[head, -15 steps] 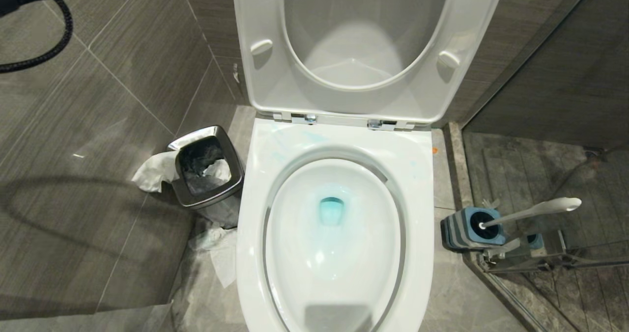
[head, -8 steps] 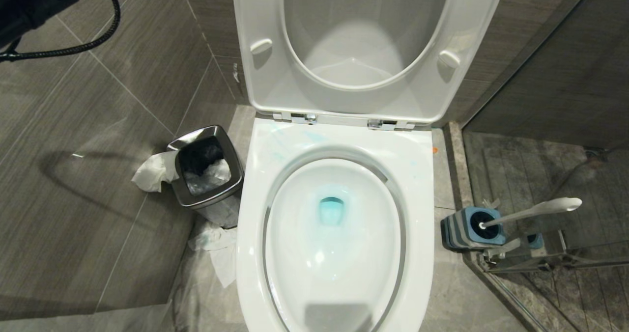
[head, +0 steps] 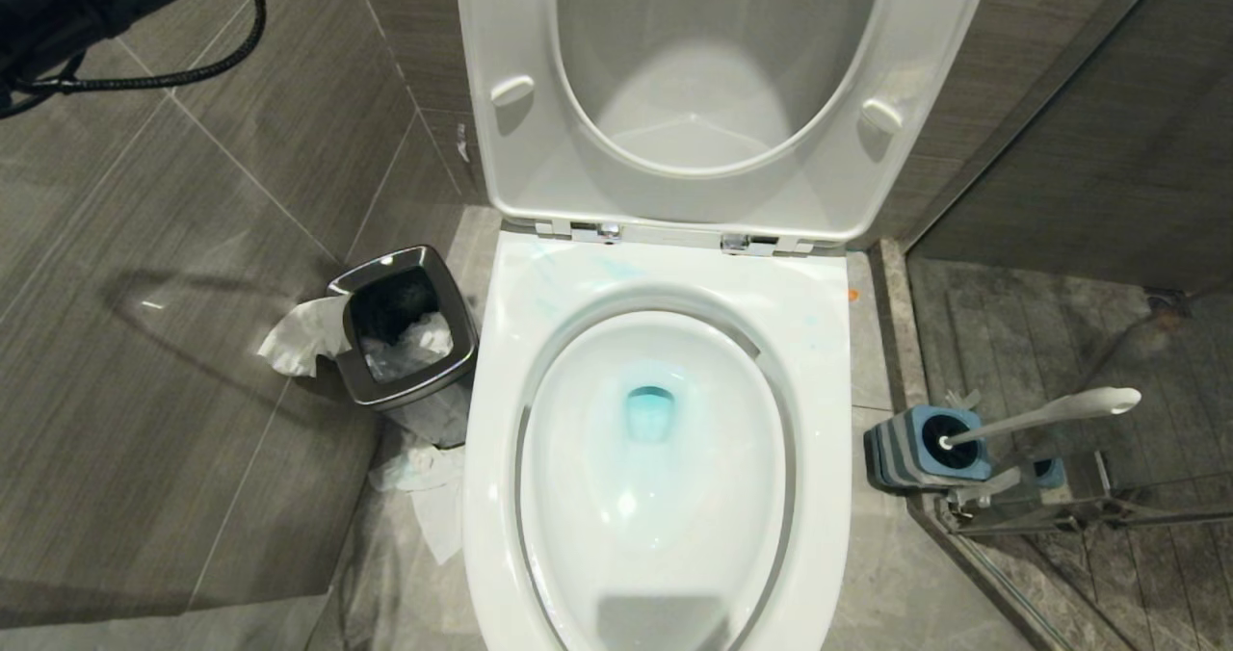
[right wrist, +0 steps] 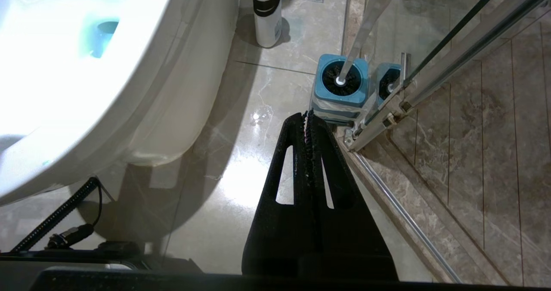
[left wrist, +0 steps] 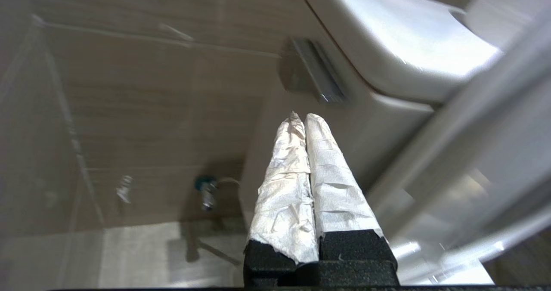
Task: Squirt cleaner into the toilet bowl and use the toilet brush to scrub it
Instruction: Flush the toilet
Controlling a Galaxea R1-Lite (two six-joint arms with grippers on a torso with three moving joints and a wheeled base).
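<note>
My left hand (left wrist: 300,118) is raised beside the upper part of the toilet, facing the grey tiled wall. Its two paper-wrapped fingers (left wrist: 286,187) are pressed together and grip nothing. In the head view only my black left arm (head: 67,1) and its cable appear, at the upper left corner.

My right hand (right wrist: 308,114) hangs low above the glossy stone floor (right wrist: 241,170), between the toilet pedestal and the glass shower partition (right wrist: 452,41). Its black fingers (right wrist: 297,183) are closed tight against each other, with nothing between them.

The large white glossy ceramic toilet bowl (head: 665,275) stands in the centre of the head view with seat and lid raised; blue-tinted water lies at its drain.

The toilet brush with long slim white handle and black bristle head (head: 1050,412) sits in its square blue-and-grey striped holder (head: 901,449), on the floor to the right of the bowl, close to the glass partition. Its handle leans away from the bowl.

The pale plastic cleaner bottle with dark label (right wrist: 267,13) stands upright on the floor next to the toilet pedestal, near the holder but apart from it; it shows only in the right wrist view.

A small square steel bin (head: 405,338) holding crumpled white paper stands to the left of the bowl. More paper (head: 429,492) lies on the floor beside it.
</note>
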